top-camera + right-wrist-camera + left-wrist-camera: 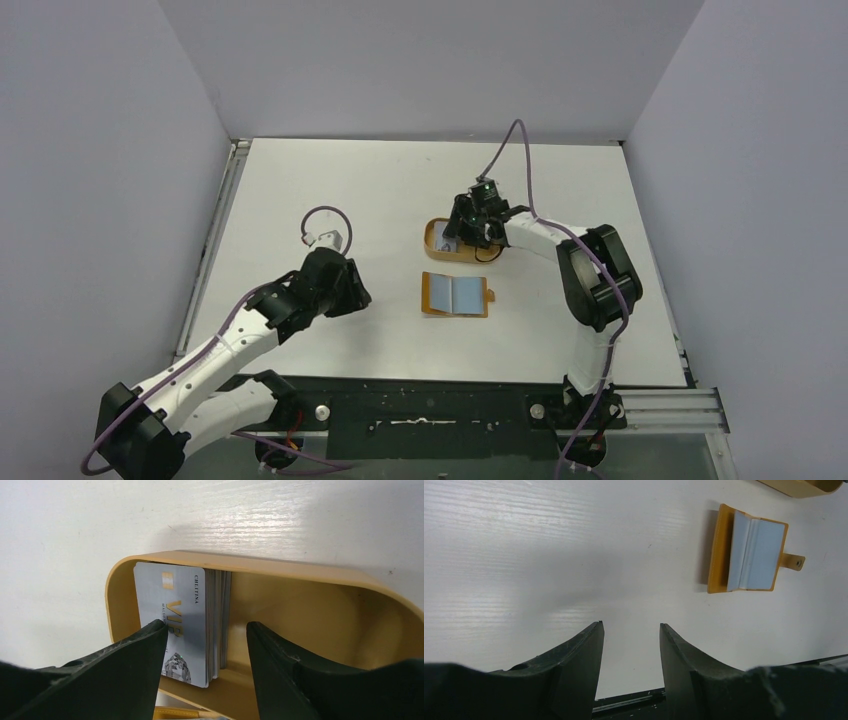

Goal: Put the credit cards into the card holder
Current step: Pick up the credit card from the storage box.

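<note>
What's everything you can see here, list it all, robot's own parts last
table: one, white
tray: one, tan-orange oval, beyond the card holder
credit cards: small stack, count unclear, silvery grey top card, inside the tray at one end
card holder: one, tan-orange with pale lining, lying open mid-table
left arm, right arm: white and black, bases at near edge
left claw: black, open, empty, above bare table
right claw: black, open, over the tray by the cards
</note>
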